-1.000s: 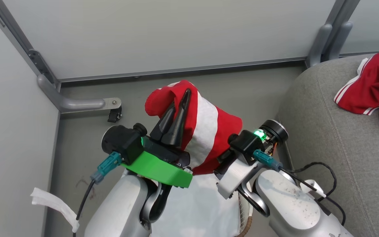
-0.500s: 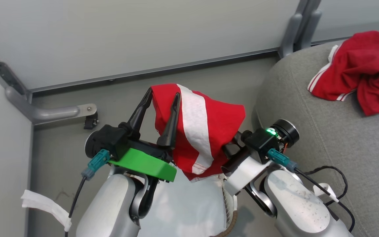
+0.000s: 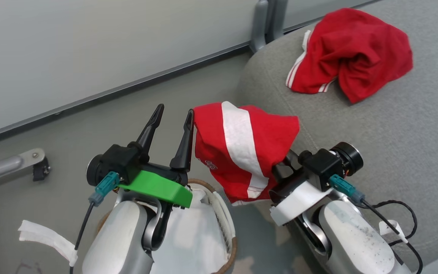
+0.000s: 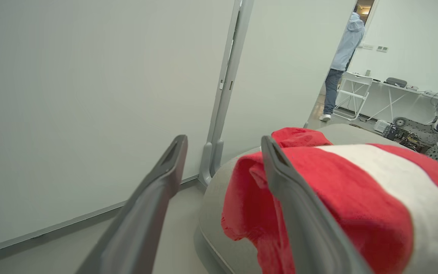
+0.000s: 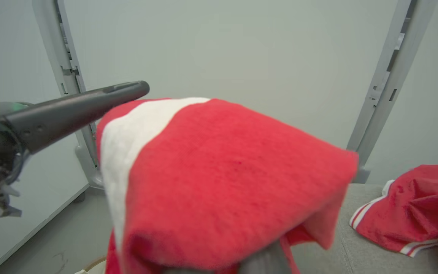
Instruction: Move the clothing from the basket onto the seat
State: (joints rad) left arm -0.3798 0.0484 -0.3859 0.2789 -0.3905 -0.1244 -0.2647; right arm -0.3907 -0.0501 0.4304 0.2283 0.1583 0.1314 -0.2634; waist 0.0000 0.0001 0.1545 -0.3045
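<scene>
Pale grey wall panels (image 3: 89,45) and a grey floor (image 3: 70,129) back the scene, with one metal post (image 3: 262,23) rising where two panels meet. One seat (image 3: 375,125) fills the right of the head view, its far and right parts cut off by the frame. Two pieces of clothing can be counted. A crumpled garment (image 3: 352,53) lies on the seat near the post, thin white trim showing at its edge. A striped garment (image 3: 242,152), red with one broad white band and some white lettering too small to read, hangs in the air between the two arms, above the gap between basket and seat. It is draped over the right claw (image 3: 287,173), whose fingers are buried in the cloth, so whether they are together or apart cannot be told. The left claw (image 3: 176,109) has its two fingers spread wide, wall and floor showing between them; the finger nearer the cloth stands right against its edge, and contact cannot be settled. One basket (image 3: 235,247) sits low under the left arm, mostly hidden by it, with a stretch of brown rim and white liner (image 3: 188,236) visible. One person (image 4: 342,64) stands in a far doorway in the left wrist view.
</scene>
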